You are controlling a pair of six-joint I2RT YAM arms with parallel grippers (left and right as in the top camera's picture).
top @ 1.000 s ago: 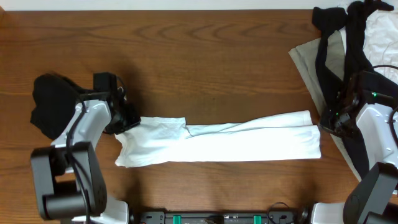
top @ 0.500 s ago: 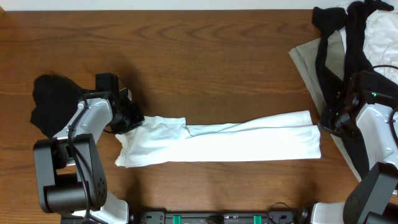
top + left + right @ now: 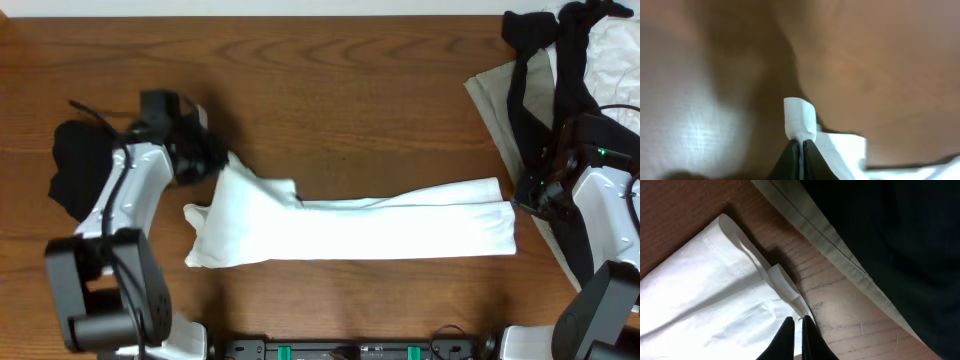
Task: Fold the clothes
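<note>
The white T-shirt [image 3: 380,230] lies folded into a long strip across the front of the table. My left gripper [image 3: 213,162] is shut on its far left corner, and that corner is lifted off the wood into a peak. The left wrist view shows white cloth [image 3: 800,117] pinched between the shut black jaws of my left gripper [image 3: 801,141]. My right gripper [image 3: 518,205] sits at the strip's right end. In the right wrist view my right gripper [image 3: 797,319] is shut and empty above the folded hem of the shirt [image 3: 705,285].
A black garment [image 3: 75,165] lies at the left, under the left arm. At the back right is a pile of beige cloth [image 3: 490,95], black pieces [image 3: 535,60] and white fabric [image 3: 615,50]. Its beige hem [image 3: 850,262] runs close past the right gripper.
The left gripper closed on the shirt's left corner, then rose and moved toward the back of the table, pulling the corner up. The right arm has not moved.
</note>
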